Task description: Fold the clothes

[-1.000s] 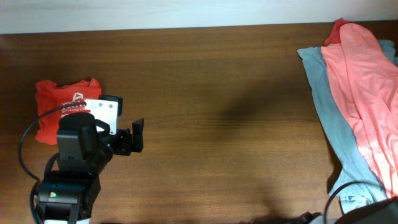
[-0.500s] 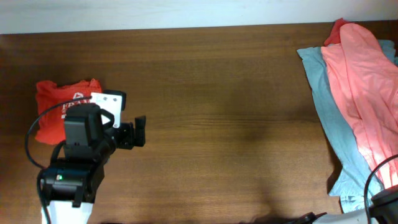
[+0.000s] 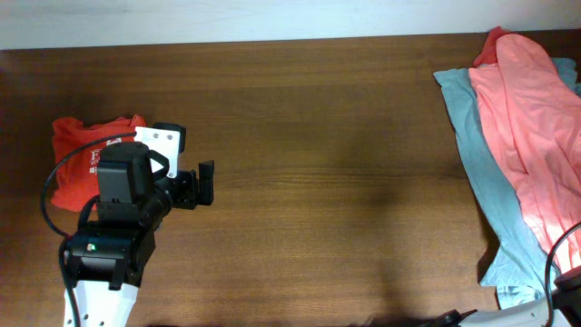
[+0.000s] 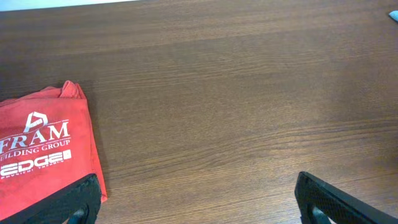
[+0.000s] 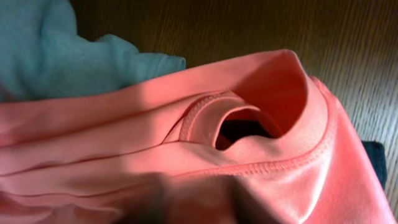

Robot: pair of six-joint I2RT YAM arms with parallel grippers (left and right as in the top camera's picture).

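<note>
A folded red shirt (image 3: 82, 159) with white lettering (image 4: 43, 155) lies at the table's left. My left gripper (image 3: 198, 186) hovers just right of it, open, with only bare wood between its fingers (image 4: 199, 208). At the far right a pink shirt (image 3: 531, 127) lies crumpled on top of a teal shirt (image 3: 481, 173). The right wrist view is filled by the pink shirt (image 5: 155, 149), its collar opening up close, and the teal shirt (image 5: 50, 56) is behind it. My right gripper (image 5: 193, 202) shows as blurred dark fingers pressed into the pink cloth. In the overhead view it is off frame.
A darker red garment (image 3: 490, 41) peeks out at the top of the right-hand pile. The dark wooden table (image 3: 318, 182) ends at a white wall along the back. A cable of the right arm (image 3: 556, 263) loops at the bottom right corner.
My left arm has drifted a little toward the back of the table, jaws still open. The right arm has come down lower, and its jaws have closed in on the pink shirt.
</note>
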